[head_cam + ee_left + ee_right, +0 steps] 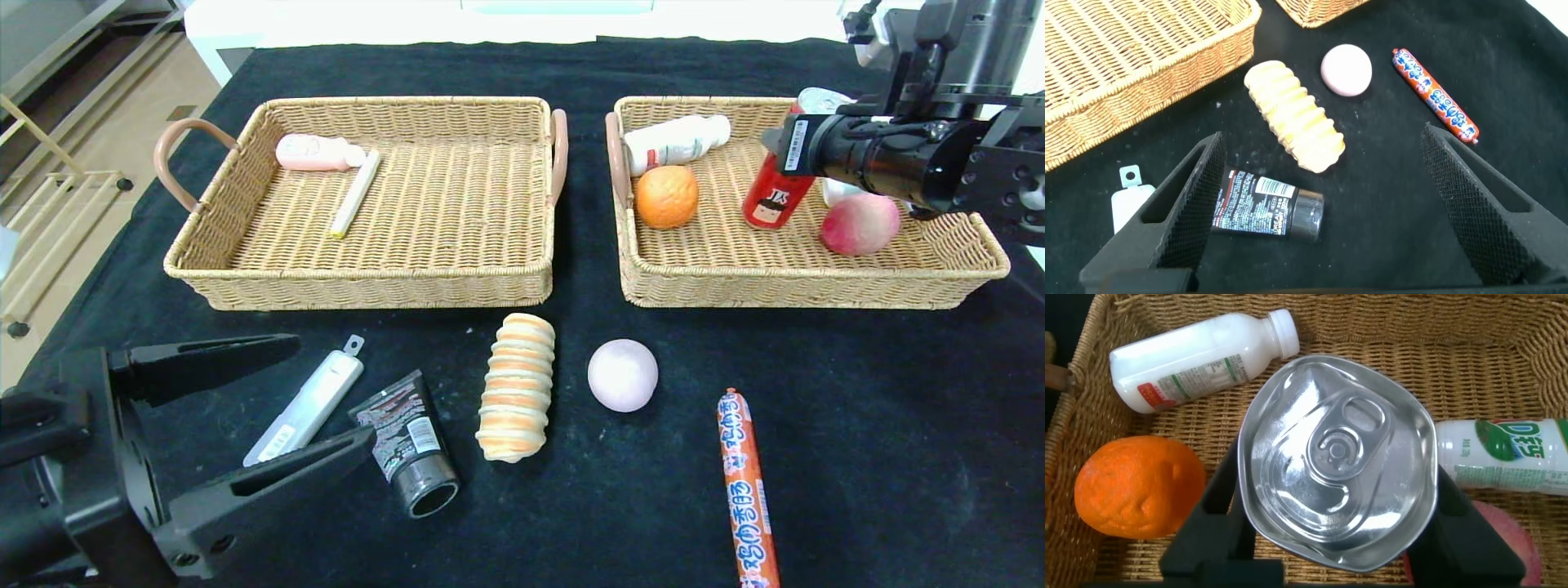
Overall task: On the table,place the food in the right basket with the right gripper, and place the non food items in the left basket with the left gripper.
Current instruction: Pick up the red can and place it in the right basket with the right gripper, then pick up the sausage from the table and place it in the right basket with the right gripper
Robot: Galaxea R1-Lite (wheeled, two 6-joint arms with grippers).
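Observation:
My right gripper (785, 149) is over the right basket (800, 286), opening around the top of a red drink can (772, 200), which hangs tilted close to the basket floor. The can's dented silver lid (1335, 461) fills the right wrist view between the fingers (1218, 518). An orange (666, 196), a white milk bottle (676, 141), a peach (859, 224) and a green-labelled bottle (1503, 456) lie in that basket. My left gripper (331, 394) is open, over a black tube (1264, 214) and a white cutter (306, 402).
The left basket (367, 286) holds a pink bottle (314, 153) and a white stick (356, 194). On the black cloth in front lie a striped bread roll (516, 386), a pale round bun (622, 375) and a red sausage (747, 488).

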